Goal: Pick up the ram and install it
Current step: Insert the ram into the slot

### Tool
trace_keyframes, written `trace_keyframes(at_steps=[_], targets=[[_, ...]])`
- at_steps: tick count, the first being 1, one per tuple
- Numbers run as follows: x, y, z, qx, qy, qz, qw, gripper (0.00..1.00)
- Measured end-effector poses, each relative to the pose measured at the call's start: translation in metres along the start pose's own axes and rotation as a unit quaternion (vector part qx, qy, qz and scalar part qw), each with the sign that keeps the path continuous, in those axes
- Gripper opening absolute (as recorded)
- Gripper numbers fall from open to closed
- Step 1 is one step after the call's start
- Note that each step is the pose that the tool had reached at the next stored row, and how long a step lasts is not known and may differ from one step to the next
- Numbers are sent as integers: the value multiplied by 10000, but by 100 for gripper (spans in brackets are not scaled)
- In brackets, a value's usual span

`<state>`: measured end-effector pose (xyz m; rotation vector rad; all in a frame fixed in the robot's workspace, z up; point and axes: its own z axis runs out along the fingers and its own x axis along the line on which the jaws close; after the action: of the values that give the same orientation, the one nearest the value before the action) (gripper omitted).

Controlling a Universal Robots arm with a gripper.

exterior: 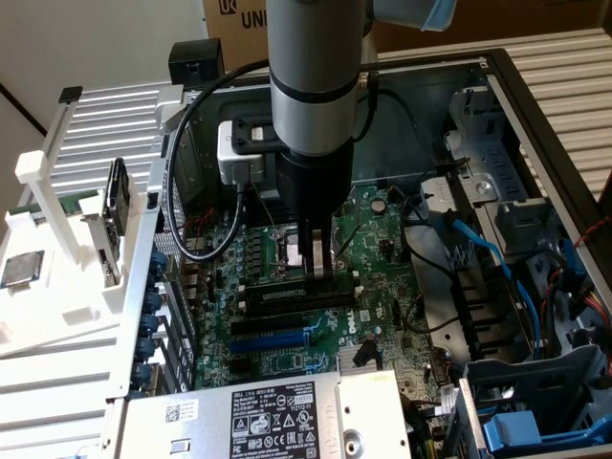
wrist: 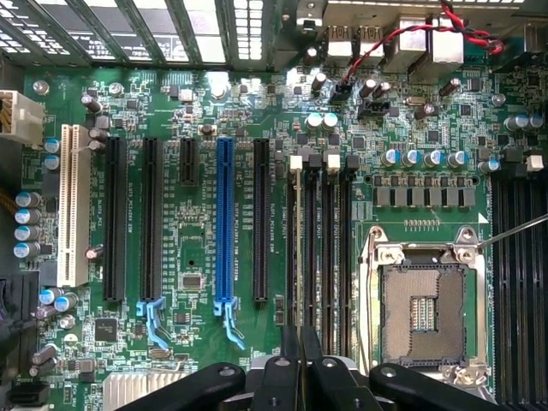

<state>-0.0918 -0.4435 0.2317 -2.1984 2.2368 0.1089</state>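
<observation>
My gripper (exterior: 320, 271) hangs straight down inside the open computer case, its tips just above the long black memory slots (exterior: 296, 296) beside the empty processor socket (exterior: 292, 251). In the wrist view the gripper (wrist: 300, 342) is shut, its two dark fingers pressed close together. They sit in line over the memory slots (wrist: 321, 240) next to the socket (wrist: 422, 304). The ram is hidden. I cannot tell whether a stick sits between the fingers or in a slot.
A blue expansion slot (wrist: 224, 223) and black slots lie beside the memory slots. A power supply (exterior: 277, 411) borders the board, with blue cables (exterior: 478, 249) and a drive cage (exterior: 535, 402) at the exterior view's right. A white parts rack (exterior: 57, 249) stands outside the case.
</observation>
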Motion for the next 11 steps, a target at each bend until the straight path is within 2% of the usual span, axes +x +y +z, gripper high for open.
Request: trace_keyframes(at_steps=[11], targets=[[-2, 0, 14, 3, 4, 0, 10000, 12]])
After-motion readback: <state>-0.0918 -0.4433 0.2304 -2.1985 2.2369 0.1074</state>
